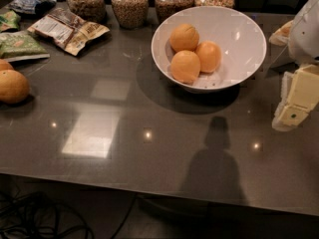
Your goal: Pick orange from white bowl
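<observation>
Orange (pixel 185 66) sits in white bowl (pixel 242 31) — jaws hang right of it, fully open

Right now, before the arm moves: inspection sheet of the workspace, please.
Surface: glossy grey tabletop, with light reflections and a shadow near the front edge.
Job's things: wide glossy white bowl, back centre-right; three pale round oranges inside it, touching each other.
Clutter: four glass jars of grain behind the bowl; crumpled snack bags back left; two loose orange fruits at the left edge.
Grippers: cream two-finger gripper at the right edge, right of the bowl and apart from it.
Cables: dark cables on the floor, lower left.
Surroundings: dark, nothing seen.
</observation>
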Controlling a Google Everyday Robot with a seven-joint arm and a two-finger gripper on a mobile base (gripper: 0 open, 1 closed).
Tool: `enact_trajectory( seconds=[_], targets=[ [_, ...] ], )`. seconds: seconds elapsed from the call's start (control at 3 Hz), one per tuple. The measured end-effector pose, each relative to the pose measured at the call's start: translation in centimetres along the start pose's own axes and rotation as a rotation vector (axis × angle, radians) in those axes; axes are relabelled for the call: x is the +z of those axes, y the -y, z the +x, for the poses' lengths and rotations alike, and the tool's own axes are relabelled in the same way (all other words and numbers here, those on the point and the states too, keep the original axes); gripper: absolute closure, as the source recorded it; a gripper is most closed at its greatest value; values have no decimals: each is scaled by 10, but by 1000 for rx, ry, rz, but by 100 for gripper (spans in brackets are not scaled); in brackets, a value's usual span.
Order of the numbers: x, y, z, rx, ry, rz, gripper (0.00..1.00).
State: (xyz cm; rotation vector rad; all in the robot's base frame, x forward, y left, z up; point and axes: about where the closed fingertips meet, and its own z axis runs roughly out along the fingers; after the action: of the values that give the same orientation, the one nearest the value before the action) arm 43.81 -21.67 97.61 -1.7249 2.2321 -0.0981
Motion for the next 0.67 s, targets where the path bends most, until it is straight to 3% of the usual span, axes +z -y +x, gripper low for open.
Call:
enact_trajectory(
  seconds=[0.67],
  targets=[
    [0, 4, -5, 5, 29, 6, 0]
  ],
)
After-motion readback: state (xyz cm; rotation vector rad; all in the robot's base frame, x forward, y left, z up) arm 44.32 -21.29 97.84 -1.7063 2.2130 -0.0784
